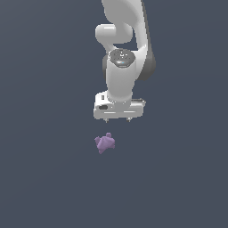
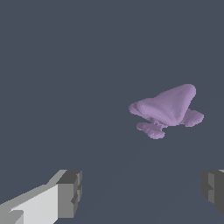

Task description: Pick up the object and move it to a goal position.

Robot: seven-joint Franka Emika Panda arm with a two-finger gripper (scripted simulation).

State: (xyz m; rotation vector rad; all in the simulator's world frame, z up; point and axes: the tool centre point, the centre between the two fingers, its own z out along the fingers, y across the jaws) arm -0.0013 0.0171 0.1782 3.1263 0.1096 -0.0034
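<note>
Flat dark grey counter (image 1: 44,178) fills both views, no edge in sight, open surface all round the object (image 1: 105,143). Arm (image 1: 127,40) comes in from the top of the exterior view, white links stacked roughly vertical, wrist pointing straight down, hand block level. Gripper (image 1: 118,120) sits just above the object in that view and slightly toward the exterior view's right of it, not touching. Only the two small tips show under the hand there, set apart. Wrist view confirms: fingers (image 2: 70,192) spread wide, nothing between them, bare counter in the gap. The object lies on the counter ahead of the fingers in the wrist view, clear of both, nearer the second finger's side than the first's. Object is small, matte purple, lumpy: one broad wedge-like body with several short rounded lobes poking out low along one side. In the exterior view it reads as a stubby star shape, narrower than the hand block. Cannot tell its height off the counter; it looks to be resting on it.
</note>
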